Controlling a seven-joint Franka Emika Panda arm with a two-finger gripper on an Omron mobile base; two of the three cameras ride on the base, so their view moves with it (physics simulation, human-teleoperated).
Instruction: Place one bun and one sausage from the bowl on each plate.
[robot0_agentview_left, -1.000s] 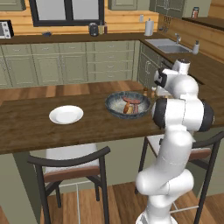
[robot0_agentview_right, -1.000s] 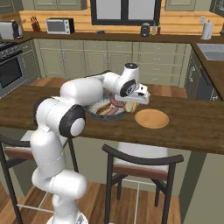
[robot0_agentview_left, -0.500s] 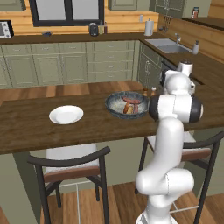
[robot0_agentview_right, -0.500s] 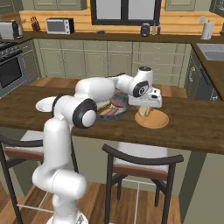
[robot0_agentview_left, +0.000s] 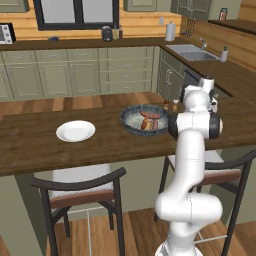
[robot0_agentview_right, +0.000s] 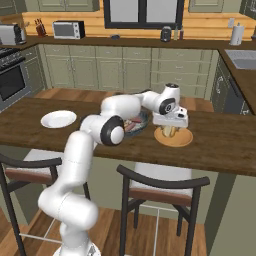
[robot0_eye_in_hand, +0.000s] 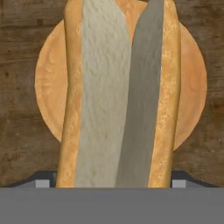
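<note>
My gripper (robot0_agentview_right: 170, 128) is shut on a golden-orange bun (robot0_eye_in_hand: 120, 94), which it holds low over the orange-tan plate (robot0_eye_in_hand: 192, 83). In the hand view the split bun stands lengthwise across the middle of that plate and hides the fingertips. From the right base view, the bun (robot0_agentview_right: 168, 133) hangs under the hand just above the orange-tan plate (robot0_agentview_right: 183, 139). The dark grey-blue bowl (robot0_agentview_left: 131, 123) sits left of the arm and holds a red-brown sausage (robot0_agentview_left: 150, 116) and another bun (robot0_agentview_left: 144, 125). The white plate (robot0_agentview_left: 75, 131) lies bare further left.
Two chairs (robot0_agentview_right: 159, 185) stand tucked under the counter's near edge. Small shakers (robot0_agentview_left: 170, 105) stand behind the bowl. Bare wooden counter (robot0_agentview_right: 225, 142) stretches right of the orange-tan plate, and between the bowl and the white plate (robot0_agentview_right: 58, 119).
The arm has swung from over the bowl to the right, carrying the bun, and has come down over the orange-tan plate.
</note>
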